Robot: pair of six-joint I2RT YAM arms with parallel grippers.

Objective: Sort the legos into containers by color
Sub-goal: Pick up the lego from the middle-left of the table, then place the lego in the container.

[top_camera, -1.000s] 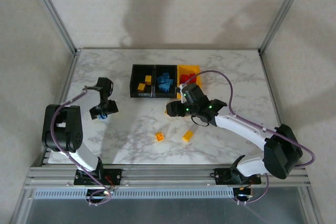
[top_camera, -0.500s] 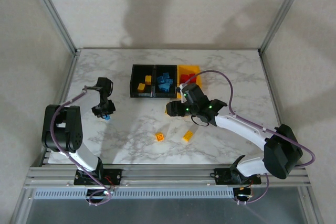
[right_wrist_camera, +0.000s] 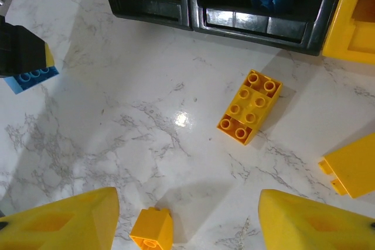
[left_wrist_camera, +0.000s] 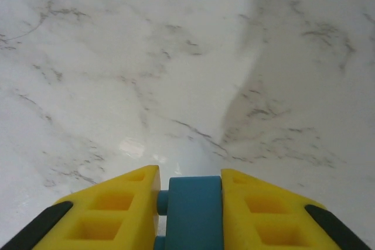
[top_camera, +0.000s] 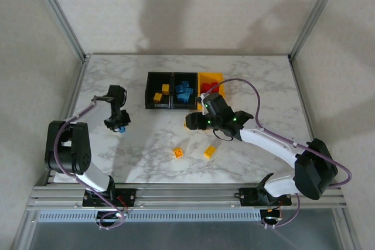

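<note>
Legos (top_camera: 185, 92) mostly sorted, judging by what sits in the containers (top_camera: 147, 92), joined in a row toward the far side of the table (top_camera: 263, 86). Yellow-orange bricks in the left black bin (top_camera: 158, 108), light blue in the middle black bin (top_camera: 185, 108), red in the yellow bin (top_camera: 214, 78).

Left gripper (top_camera: 119, 125), well to the left of the row and low over the marble, pinching a light blue brick (left_wrist_camera: 195, 212) between its yellow fingers (left_wrist_camera: 117, 203). Right gripper (right_wrist_camera: 187, 197) spread wide, gripping nothing, hovering just in front of the bins.

Leaves, at a guess, that blue brick to drop in the middle bin. Leaves also three loose yellow-orange pieces for the left bin: a two-by-four brick (right_wrist_camera: 249, 106) near the bin fronts, a cut-off piece (right_wrist_camera: 351, 171) at the right edge, and a small cube (right_wrist_camera: 152, 229) low between the spread fingers.

Against a second back: left gripper and its brick a little nearer the bins. Right arm and loose pieces as they were.
</note>
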